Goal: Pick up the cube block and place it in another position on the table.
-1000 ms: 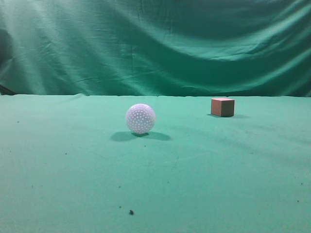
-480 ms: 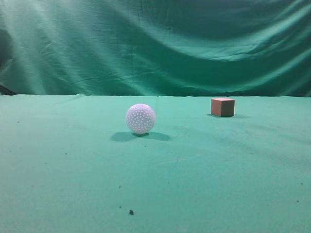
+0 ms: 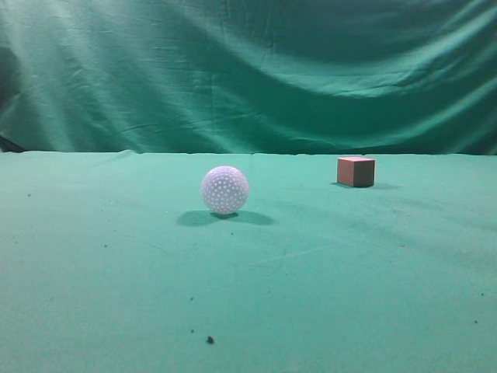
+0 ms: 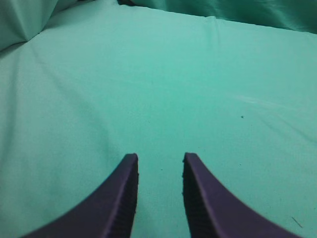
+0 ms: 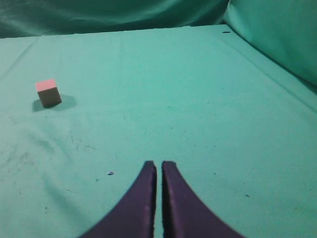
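Observation:
The cube block (image 3: 356,171), reddish-pink with a lighter top, sits on the green table (image 3: 311,272) at the back right. It also shows in the right wrist view (image 5: 48,92), far to the upper left of my right gripper (image 5: 159,163), which is shut and empty. My left gripper (image 4: 159,157) is open and empty over bare green cloth; the cube does not show in the left wrist view. Neither gripper shows in the exterior view.
A white dimpled ball (image 3: 224,189) rests near the table's middle, left of the cube. A draped green curtain (image 3: 248,70) hangs behind the table. Small dark specks (image 3: 210,339) lie near the front.

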`<state>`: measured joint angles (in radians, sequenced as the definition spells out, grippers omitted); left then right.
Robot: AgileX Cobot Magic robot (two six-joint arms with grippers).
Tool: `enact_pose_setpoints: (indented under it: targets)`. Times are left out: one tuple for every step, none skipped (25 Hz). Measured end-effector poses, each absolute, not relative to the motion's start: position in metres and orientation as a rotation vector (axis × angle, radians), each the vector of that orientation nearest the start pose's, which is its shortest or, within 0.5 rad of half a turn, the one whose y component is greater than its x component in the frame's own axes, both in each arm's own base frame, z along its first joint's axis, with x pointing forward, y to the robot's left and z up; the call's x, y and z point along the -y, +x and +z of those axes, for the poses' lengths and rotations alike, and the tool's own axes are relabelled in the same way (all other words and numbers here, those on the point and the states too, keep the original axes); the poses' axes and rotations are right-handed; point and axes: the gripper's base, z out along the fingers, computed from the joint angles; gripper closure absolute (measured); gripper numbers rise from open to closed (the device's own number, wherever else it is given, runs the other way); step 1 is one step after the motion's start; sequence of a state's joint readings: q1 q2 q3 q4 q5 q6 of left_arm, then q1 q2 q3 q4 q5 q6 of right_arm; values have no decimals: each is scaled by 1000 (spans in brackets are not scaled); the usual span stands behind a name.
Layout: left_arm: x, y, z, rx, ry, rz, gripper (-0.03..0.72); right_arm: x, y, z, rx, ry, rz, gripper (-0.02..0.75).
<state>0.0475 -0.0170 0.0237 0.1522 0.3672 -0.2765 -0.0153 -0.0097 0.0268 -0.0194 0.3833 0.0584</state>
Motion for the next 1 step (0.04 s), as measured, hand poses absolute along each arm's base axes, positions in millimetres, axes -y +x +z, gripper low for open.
enact_pose_setpoints:
  targets:
    - [-7,52,173,-1842,-206,-10,426,1,52,170,-1883,57,10,738]
